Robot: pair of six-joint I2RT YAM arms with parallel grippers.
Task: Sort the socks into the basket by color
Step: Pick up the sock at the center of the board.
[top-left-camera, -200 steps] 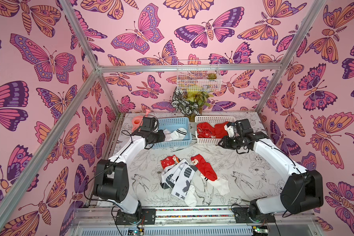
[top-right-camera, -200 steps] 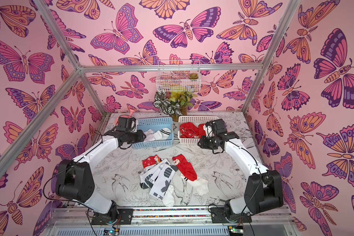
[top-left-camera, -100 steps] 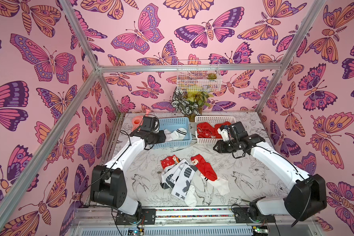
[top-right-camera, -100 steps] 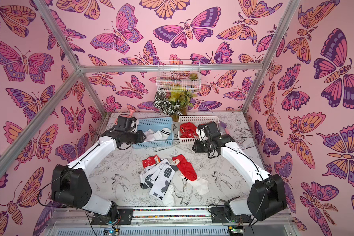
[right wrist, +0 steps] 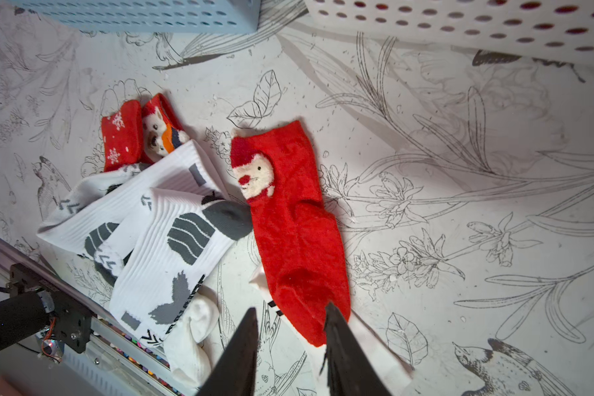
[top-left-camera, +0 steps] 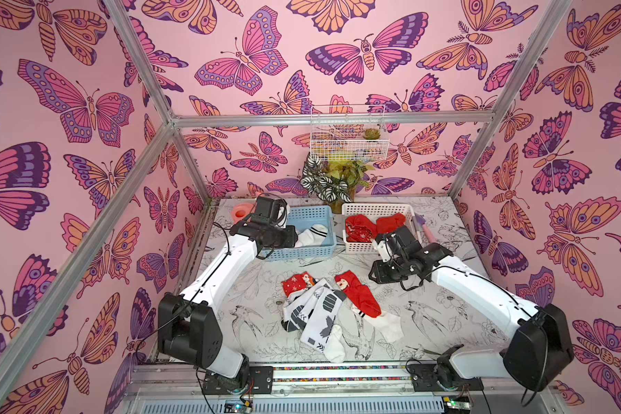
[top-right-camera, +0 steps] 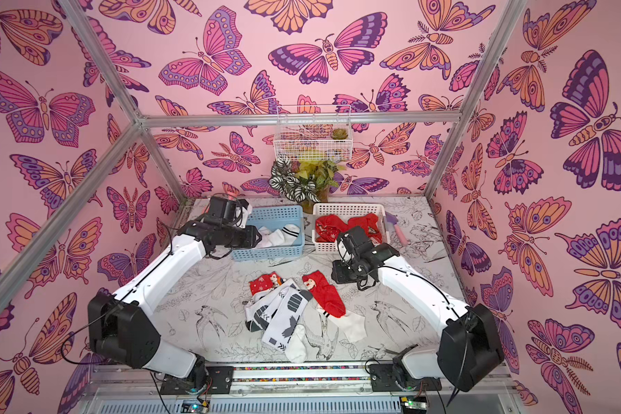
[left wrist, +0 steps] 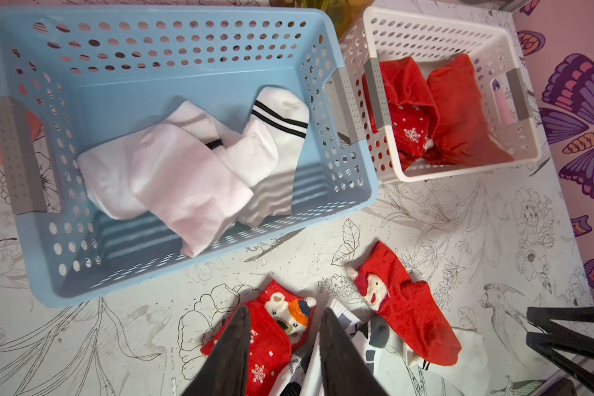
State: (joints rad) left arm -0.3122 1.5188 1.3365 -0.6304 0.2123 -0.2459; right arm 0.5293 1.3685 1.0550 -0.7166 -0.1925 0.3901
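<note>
Top views: white tabletop [top-left-camera: 427, 322] printed with line-drawn birds and flowers. Pink butterfly wallpaper [top-left-camera: 230, 53] all round, aluminium frame [top-left-camera: 248, 120], wire wall basket [top-right-camera: 312, 143], potted plant [top-left-camera: 332, 182] at back. Blue basket [top-left-camera: 312, 215] and white basket [top-left-camera: 373, 208] side by side at rear. Loose sock pile [top-right-camera: 284, 312] mid-table.

Left wrist: left gripper [left wrist: 283, 308] narrow gap, empty, snowflake bear sock [left wrist: 271, 343] seen between fingers. White socks [left wrist: 186, 178] in blue basket, red socks [left wrist: 436, 113] in white basket.

Right wrist: right gripper [right wrist: 291, 306] narrow gap, empty, aimed toward toe of Santa sock [right wrist: 295, 219]. Grey-patterned white socks [right wrist: 172, 233] beside it. Lettering on one of them too blurred to read.
</note>
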